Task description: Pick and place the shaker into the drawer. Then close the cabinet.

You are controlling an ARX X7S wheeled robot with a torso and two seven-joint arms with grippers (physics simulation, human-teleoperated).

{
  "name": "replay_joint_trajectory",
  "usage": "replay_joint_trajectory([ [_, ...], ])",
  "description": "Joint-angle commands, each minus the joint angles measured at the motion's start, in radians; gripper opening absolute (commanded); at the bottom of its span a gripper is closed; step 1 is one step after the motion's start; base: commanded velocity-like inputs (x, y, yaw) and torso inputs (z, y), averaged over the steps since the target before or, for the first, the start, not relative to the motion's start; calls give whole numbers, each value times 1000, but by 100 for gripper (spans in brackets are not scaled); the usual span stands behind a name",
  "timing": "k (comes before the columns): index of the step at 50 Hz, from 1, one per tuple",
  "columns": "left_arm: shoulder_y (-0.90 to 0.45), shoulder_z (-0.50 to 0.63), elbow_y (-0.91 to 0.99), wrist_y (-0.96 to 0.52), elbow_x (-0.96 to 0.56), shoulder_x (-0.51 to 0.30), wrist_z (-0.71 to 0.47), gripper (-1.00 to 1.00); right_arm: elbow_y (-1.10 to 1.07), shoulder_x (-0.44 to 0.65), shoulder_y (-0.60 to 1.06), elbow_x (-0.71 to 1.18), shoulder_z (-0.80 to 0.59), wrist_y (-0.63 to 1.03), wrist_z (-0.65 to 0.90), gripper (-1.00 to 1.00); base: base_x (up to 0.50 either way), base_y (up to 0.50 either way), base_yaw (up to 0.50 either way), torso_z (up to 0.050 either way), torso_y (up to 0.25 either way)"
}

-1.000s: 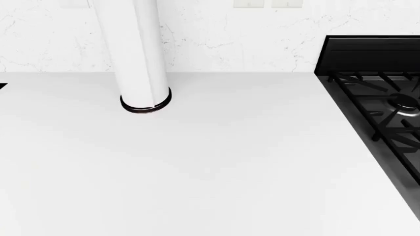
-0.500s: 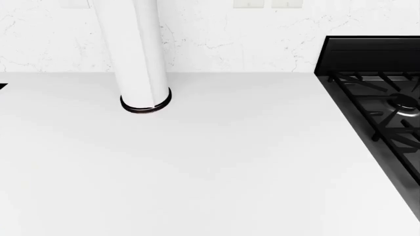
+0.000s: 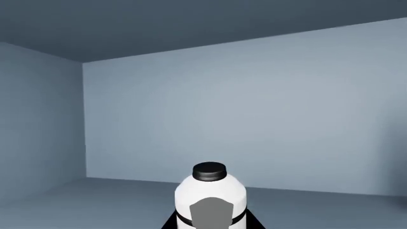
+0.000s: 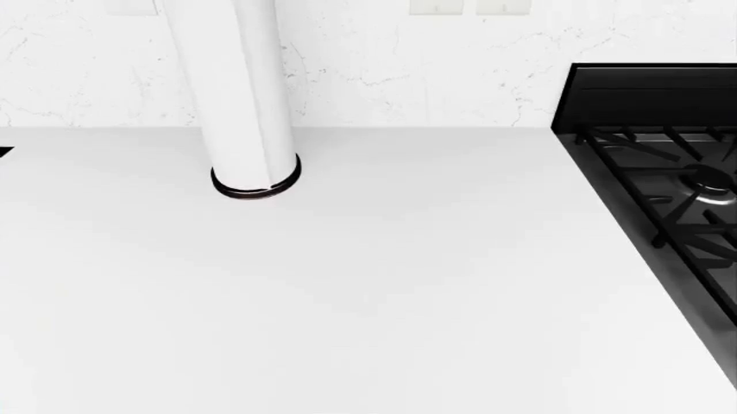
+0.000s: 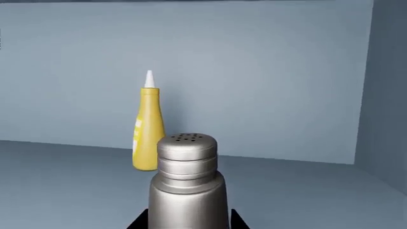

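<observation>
In the right wrist view the shaker (image 5: 188, 181), a brushed-metal cylinder with a perforated cap, stands upright between the black fingertips (image 5: 137, 224) of my right gripper (image 5: 186, 225). Only slivers of the fingers show beside it, so contact is unclear. The left gripper (image 3: 210, 225) flanks a white bottle (image 3: 210, 193) with a black cap and grey label in the same way. Both views look into a pale blue-grey cabinet interior (image 3: 254, 109). The drawer is out of view. Neither arm appears in the head view.
A yellow squeeze bottle (image 5: 147, 129) stands behind the shaker, near the back wall. The head view shows a white counter (image 4: 381, 293), a tall white cylinder with a black base ring (image 4: 244, 95), and a black stove (image 4: 679, 190) at the right.
</observation>
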Motion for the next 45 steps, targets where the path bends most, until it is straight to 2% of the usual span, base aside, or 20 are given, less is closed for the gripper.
replay_joint_trajectory([
  [1, -14, 10, 1, 7, -19, -2, -7, -100, -28, 4, 3, -1, -89, -89, -25, -100, 0, 0, 0, 0, 0],
  [15, -16, -57, 19, 4, 41, -6, 11, -100, -164, 15, 3, -84, -109, -113, -2, -100, 0, 0, 0, 0, 0],
  [35, -16, -98, 29, 32, 65, -13, 17, -100, -114, 8, 0, -132, -105, -153, 12, -100, 0, 0, 0, 0, 0],
  [45, -16, -96, 25, 34, 68, -13, 25, -100, -110, 8, -2, -128, -95, -147, 21, -100, -278, 32, 0, 0, 0],
])
